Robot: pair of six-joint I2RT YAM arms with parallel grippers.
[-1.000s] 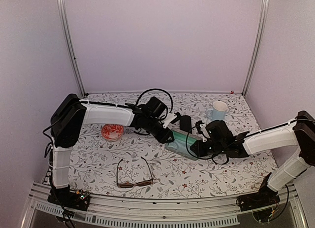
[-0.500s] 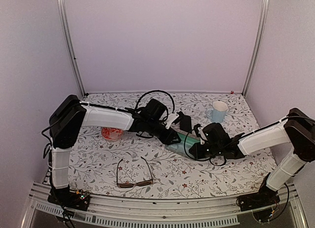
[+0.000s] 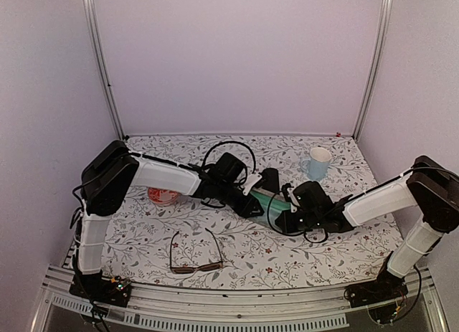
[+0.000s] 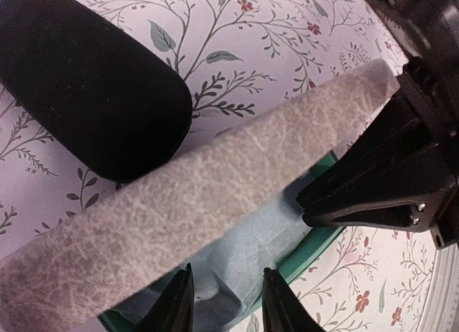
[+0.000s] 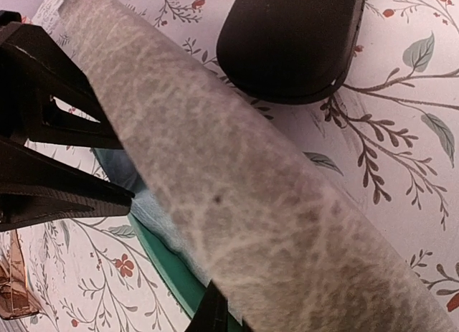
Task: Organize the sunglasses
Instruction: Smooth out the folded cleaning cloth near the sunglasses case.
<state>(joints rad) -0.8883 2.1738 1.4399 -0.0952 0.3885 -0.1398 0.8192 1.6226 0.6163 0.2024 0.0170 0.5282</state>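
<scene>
The brown-framed sunglasses (image 3: 197, 267) are laid unfolded near the front edge of the flowered table (image 3: 337, 246), well apart from both arms. The red patterned bowl is half hidden behind the left forearm. At mid-table the grey case (image 4: 215, 188) lies open over a blue cloth (image 4: 254, 235), with the black oval case (image 4: 93, 88) just beside it. The left gripper (image 4: 226, 292) is seen at the case with a narrow gap between its fingers. The right gripper (image 3: 285, 219) is largely covered by the lid. No grip can be told for either.
</scene>
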